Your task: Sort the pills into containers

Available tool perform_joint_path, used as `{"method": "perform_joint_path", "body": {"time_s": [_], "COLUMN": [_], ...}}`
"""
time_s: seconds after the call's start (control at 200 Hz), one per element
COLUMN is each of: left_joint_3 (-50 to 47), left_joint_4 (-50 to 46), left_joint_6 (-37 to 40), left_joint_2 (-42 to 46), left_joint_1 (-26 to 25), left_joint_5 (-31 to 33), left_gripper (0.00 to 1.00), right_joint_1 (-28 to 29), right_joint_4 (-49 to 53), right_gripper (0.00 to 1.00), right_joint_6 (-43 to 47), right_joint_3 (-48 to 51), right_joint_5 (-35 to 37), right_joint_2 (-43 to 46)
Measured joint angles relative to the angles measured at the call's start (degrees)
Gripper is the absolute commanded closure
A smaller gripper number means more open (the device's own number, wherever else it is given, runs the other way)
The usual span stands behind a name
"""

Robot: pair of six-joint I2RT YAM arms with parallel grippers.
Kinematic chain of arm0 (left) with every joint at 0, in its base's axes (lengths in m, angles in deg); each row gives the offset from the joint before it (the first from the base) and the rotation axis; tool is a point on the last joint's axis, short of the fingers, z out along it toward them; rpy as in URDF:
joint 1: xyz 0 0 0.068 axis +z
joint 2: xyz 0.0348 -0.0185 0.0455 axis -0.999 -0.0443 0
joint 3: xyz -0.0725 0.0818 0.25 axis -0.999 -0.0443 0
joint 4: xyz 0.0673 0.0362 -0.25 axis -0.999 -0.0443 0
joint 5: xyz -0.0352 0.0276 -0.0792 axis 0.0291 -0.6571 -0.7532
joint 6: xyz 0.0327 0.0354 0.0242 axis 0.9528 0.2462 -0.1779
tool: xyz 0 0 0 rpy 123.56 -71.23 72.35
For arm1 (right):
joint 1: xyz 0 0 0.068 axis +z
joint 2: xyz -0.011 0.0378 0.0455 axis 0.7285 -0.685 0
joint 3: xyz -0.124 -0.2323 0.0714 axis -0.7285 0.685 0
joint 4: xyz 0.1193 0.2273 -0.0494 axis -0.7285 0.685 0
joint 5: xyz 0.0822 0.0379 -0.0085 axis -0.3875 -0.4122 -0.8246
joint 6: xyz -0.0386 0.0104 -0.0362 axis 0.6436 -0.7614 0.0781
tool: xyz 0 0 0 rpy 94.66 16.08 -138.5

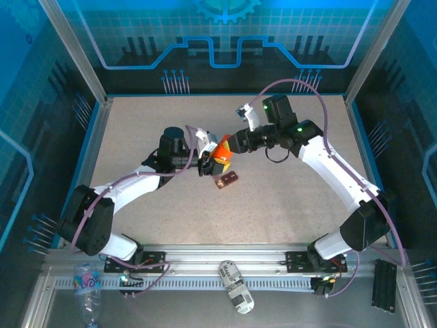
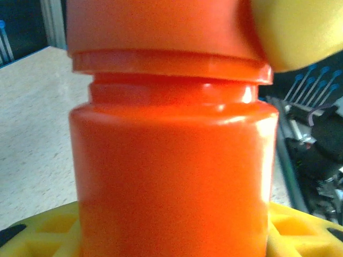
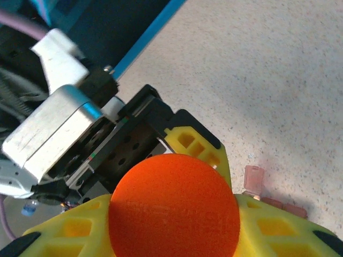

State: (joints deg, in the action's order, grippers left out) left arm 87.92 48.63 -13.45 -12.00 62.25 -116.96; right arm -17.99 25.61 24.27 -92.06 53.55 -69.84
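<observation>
My left pincer (image 1: 210,164) pinches the bottle (image 2: 171,176), my right pincer (image 1: 227,145) pinches its cap (image 3: 174,209), tray (image 1: 227,180) just beside on the table (image 1: 287,212).

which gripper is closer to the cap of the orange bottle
Right. The right gripper is closed on the cap itself, with a finger on either side of it. The left gripper grips the orange bottle around its body, below the cap.

The left arm (image 1: 136,181), right arm (image 1: 334,164) and orange bottle (image 1: 222,154) crowd the centre of the table (image 1: 136,123), just beside the tray (image 1: 227,180). Bare surface lies open along the far edge.
</observation>
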Motion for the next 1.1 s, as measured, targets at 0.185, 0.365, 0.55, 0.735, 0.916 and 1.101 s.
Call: {"method": "perform_joint_path", "body": {"time_s": [0.185,0.365,0.55,0.735,0.916,1.101], "left_joint_3": [-2.2,-2.8,-2.8,-1.7,0.2,3.1], "left_joint_4": [-1.7,-2.3,0.0,5.0,5.4,3.8], "left_joint_6": [2.9,3.3,3.1,1.2,-0.9,-3.3], "left_joint_2": [1.4,1.4,1.4,1.4,1.2,0.0], "left_joint_1": [-0.9,-1.7,-2.0,-1.6,0.4,0.7], "left_joint_5": [7.6,11.4,11.6,8.3,0.2,-9.2], "left_gripper": [1.00,1.00,1.00,1.00,1.00,1.00], "right_joint_1": [2.5,3.2,2.6,-2.2,-8.3,-8.7], "right_joint_4": [-4.9,-6.8,-5.6,-2.1,0.9,4.8], "right_gripper": [0.75,0.68,0.30,0.15,0.15,0.15], "right_joint_6": [-8.1,-12.1,-11.6,-8.8,-3.4,4.1], "right_joint_3": [3.8,5.2,4.1,4.1,1.9,-4.6], "right_joint_5": [6.2,9.0,8.7,2.6,-3.3,-8.7], "right_joint_2": [0.1,0.2,0.6,5.3,11.9,9.3]}}
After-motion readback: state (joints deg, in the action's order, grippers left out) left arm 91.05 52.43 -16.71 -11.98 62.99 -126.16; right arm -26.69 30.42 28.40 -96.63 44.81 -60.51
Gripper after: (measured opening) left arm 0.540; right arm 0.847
